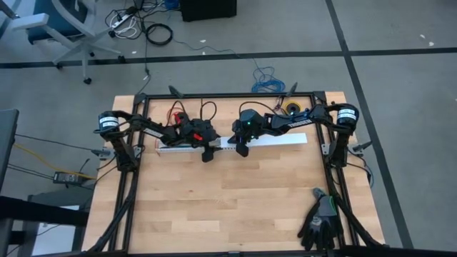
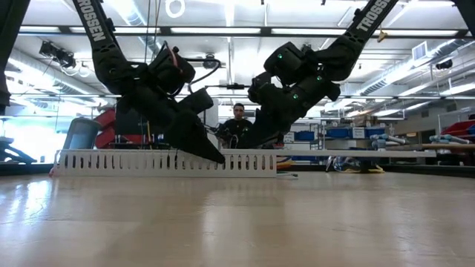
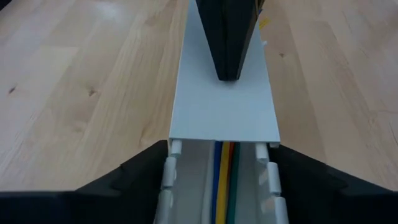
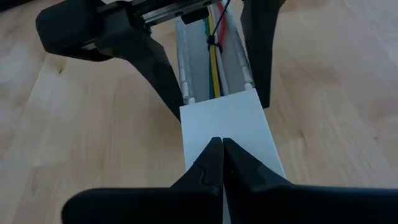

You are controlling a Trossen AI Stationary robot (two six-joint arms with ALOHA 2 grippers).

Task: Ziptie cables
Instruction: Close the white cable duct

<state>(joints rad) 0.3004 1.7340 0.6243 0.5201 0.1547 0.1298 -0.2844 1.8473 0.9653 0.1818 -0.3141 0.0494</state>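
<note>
A white slotted channel (image 1: 178, 148) lies along the table's far part. A flat white lid (image 3: 224, 106) covers its right stretch. In the uncovered stretch lie the cables (image 3: 222, 180), blue, yellow, red and green, with a thin dark ziptie (image 4: 213, 41) around them. My left gripper (image 3: 217, 148) is open, one finger on each side of the channel, right at the lid's end. My right gripper (image 4: 222, 142) is shut, and its tips are on the lid a short way along from there. My left gripper's fingers (image 4: 166, 74) stand close against the channel's two outer walls; I cannot tell whether they touch them. My right gripper's shut fingertips (image 3: 227, 68) rest on the lid's top face (image 4: 225, 121) near its left end. They slant down from the table's right. The lid lies flat on the channel.
Black gloves (image 1: 319, 221) lie at the near right corner. A spool (image 1: 291, 108) and loose wires (image 1: 187, 113) sit behind the channel at the far edge. Bare wood (image 1: 235, 200) fills the near half. A person (image 2: 237, 117) sits beyond the table.
</note>
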